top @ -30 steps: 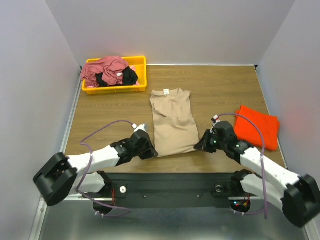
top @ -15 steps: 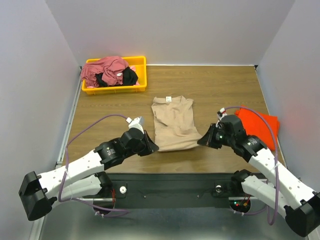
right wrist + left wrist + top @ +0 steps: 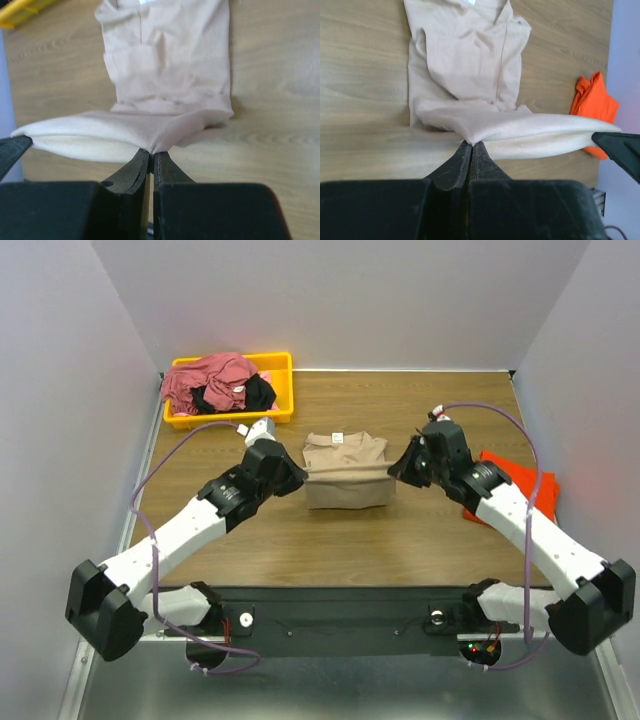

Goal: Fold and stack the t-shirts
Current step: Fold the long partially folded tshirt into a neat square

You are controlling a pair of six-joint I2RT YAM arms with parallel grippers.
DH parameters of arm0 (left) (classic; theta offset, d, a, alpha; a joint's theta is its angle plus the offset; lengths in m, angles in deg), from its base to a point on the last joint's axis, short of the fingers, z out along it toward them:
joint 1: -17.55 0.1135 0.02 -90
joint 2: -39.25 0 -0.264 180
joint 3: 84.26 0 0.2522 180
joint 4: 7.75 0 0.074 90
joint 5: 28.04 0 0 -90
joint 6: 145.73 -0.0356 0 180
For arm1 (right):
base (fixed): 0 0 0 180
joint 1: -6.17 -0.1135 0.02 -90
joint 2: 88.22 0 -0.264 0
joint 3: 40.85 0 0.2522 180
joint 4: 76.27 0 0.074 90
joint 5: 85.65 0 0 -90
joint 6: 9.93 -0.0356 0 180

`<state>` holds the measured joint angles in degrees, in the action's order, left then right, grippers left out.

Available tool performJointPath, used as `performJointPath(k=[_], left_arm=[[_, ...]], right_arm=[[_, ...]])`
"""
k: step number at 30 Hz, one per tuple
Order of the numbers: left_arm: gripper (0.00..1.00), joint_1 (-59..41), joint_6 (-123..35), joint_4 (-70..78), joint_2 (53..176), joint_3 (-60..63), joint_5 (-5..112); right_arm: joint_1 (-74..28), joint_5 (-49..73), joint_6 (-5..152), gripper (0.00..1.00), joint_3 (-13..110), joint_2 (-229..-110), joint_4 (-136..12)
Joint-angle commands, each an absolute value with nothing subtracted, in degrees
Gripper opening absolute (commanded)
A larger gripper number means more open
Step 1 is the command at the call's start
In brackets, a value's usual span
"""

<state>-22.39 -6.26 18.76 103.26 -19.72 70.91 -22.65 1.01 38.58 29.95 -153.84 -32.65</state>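
- Left fingers (image 3: 469, 148): clenched on one corner of the tan t-shirt (image 3: 345, 485); no gap shows between the tips; seen from above, they sit at the shirt's 9 o'clock side (image 3: 295, 472)
- Right fingers (image 3: 151, 153): clenched on the opposite corner of the same shirt; tips pressed together on a pinch of cloth; seen from above, at the shirt's 3 o'clock side (image 3: 397, 468)
- Tan t-shirt, position: middle of the table (image 3: 300, 540); collar end toward 12 o'clock, with a small white label showing at the neck; that far part lies flat on the wood
- Tan t-shirt, held edge: raised off the table and drawn into a taut band between the two pairs of fingers; the band hangs over the part lying flat; each wrist view shows the other arm's dark fingertip at the far end of the band
- Orange-red t-shirt (image 3: 520, 495): folded flat on the table at 3 o'clock from the tan shirt, near the right edge; apart from the tan shirt; the right arm crosses over part of it
- Yellow bin (image 3: 280, 365): far-left corner of the table, at 11 o'clock from the tan shirt
- Rose-red t-shirt (image 3: 210, 375): crumpled in the bin, heaped above its rim
- Black t-shirt (image 3: 255, 392): crumpled in the bin, touching the rose-red one at its 4 o'clock side
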Motion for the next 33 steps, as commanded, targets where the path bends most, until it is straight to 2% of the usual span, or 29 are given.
performJointPath(k=[1,11,21,26,33], left_arm=[[0.0,-19.2,-10.9,15.0,106.8,-13.4,71.0],[0.0,-12.6,-13.8,13.3,118.3,-3.2,71.7],[0.0,-7.3,-17.7,12.3,135.3,9.5,70.9],[0.0,-6.5,-20.3,12.2,147.2,17.9,67.6],[0.0,-6.2,-21.0,11.7,154.6,23.7,66.4]], right_arm=[[-22.6,-7.3,41.0,0.0,38.1,-158.3,-37.6],[-20.2,-9.4,40.5,0.0,46.9,-174.0,-39.0],[-15.6,-7.2,42.1,0.0,55.3,-190.2,-42.1],[-12.4,-6.6,41.0,0.0,57.4,-196.5,-42.5],[-11.2,-5.3,40.4,0.01,60.5,-201.8,-42.5]])
